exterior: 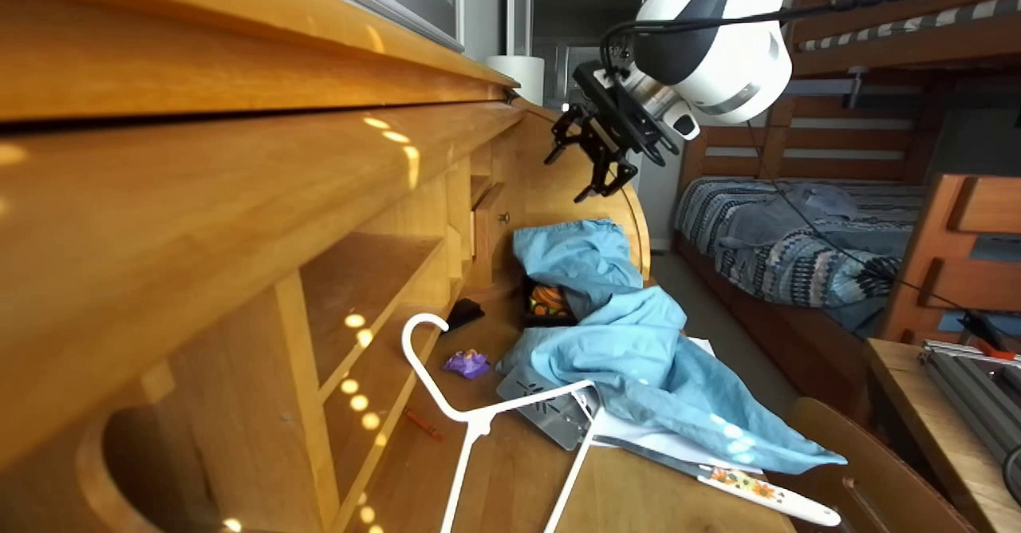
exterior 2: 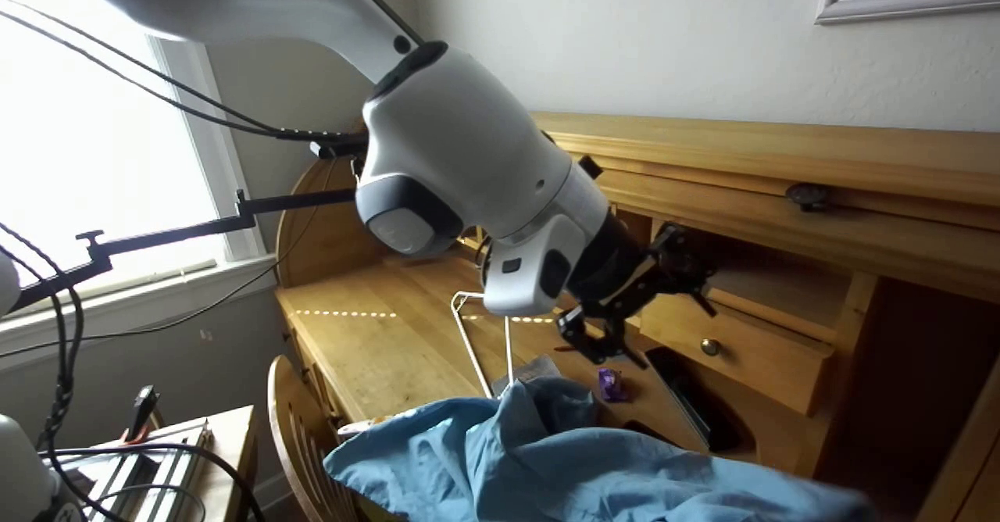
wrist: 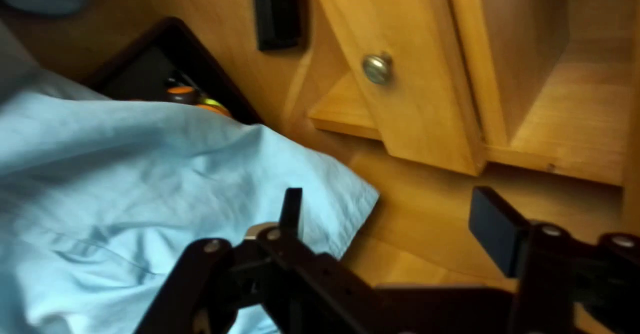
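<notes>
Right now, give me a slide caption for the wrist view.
Open fingers above a blue cloth that partly covers a dark tray.

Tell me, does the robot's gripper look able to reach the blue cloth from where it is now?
Probably yes: the gripper hangs open and empty above the blue cloth, and the wrist view shows nothing lying over the cloth's corner.

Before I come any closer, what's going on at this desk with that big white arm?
A robot arm has its end effector open above a roll-top desk, gripping nothing. It hangs clear of the rumpled light blue cloth below, which covers part of a dark tray. A white clothes hanger and what looks like a crumpled purple wrapper are also on the desk.
</notes>
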Robot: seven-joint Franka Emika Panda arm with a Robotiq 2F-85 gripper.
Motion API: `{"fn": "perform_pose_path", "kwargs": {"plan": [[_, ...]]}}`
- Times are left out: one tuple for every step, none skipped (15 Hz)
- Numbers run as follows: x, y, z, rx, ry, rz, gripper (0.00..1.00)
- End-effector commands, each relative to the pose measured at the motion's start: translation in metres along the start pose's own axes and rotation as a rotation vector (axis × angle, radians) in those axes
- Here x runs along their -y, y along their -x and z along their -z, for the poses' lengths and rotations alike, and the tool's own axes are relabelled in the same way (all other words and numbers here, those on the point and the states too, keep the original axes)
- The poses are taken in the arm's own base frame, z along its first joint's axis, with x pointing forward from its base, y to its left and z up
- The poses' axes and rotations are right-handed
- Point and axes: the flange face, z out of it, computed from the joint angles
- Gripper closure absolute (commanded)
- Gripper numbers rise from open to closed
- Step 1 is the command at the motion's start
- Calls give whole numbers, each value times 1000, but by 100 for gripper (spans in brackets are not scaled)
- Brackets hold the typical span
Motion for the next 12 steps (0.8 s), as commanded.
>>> {"fn": "perform_pose_path", "kwargs": {"plan": [[-57,23,29,109,151,82,0],[-71,28,31,136,203,102,0],[-83,32,33,162,252,122,0],[-91,38,34,196,301,139,0],[-97,42,37,221,340,148,0],[-104,46,38,252,383,152,0],[-109,49,41,277,427,155,0],[-114,52,42,298,462,146,0],[-116,53,41,306,482,131,0],[-115,52,40,301,493,104,0],[-114,50,37,298,500,80,0],[-114,49,35,294,505,57,0]]}}
